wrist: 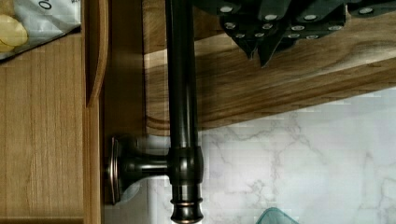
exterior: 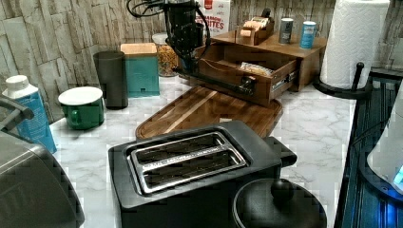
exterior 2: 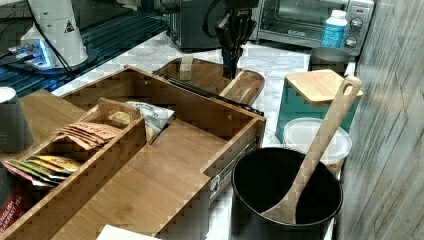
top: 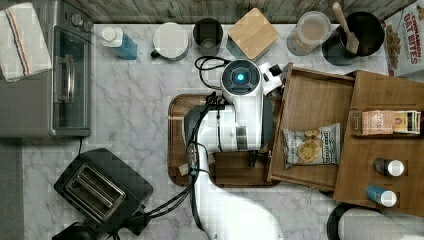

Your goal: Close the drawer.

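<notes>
Even, soft indoor light; blocky compression smears all views; pale glare on the marble countertop (top: 135, 100); a blue glow on the arm (top: 241, 78)

White Panda arm (top: 235, 125) with dark joints, a round cap lit blue, black cables along its side, black gripper (exterior 2: 232, 37).

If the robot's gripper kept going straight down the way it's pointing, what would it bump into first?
Probably the dark wooden tray. The gripper points down just outside the drawer's handle bar, with the tray below. Depth is unclear, so it might graze the bar.
</notes>
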